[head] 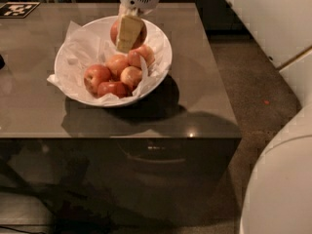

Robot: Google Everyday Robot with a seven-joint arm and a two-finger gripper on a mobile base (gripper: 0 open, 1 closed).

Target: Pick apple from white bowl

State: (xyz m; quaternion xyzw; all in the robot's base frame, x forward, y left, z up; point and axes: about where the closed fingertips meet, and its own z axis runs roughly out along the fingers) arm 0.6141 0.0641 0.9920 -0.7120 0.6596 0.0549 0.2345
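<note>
The white bowl [165, 57], lined with crumpled white tissue, stands on the table left of centre. Several red-yellow apples [117, 72] lie in its front half. My gripper [127, 39] hangs over the bowl's far rim, coming down from the top edge of the view. It is shut on a red-orange apple [141, 36], held clear above the others. A cream finger [128, 31] covers the apple's front, so its sticker is hidden.
The bowl sits on a grey-brown table [195, 106] whose front edge runs across the middle of the view. A black-and-white marker tag [17, 9] lies at the table's far left corner. My white body [282, 179] fills the lower right, with carpet floor [253, 82] to the right.
</note>
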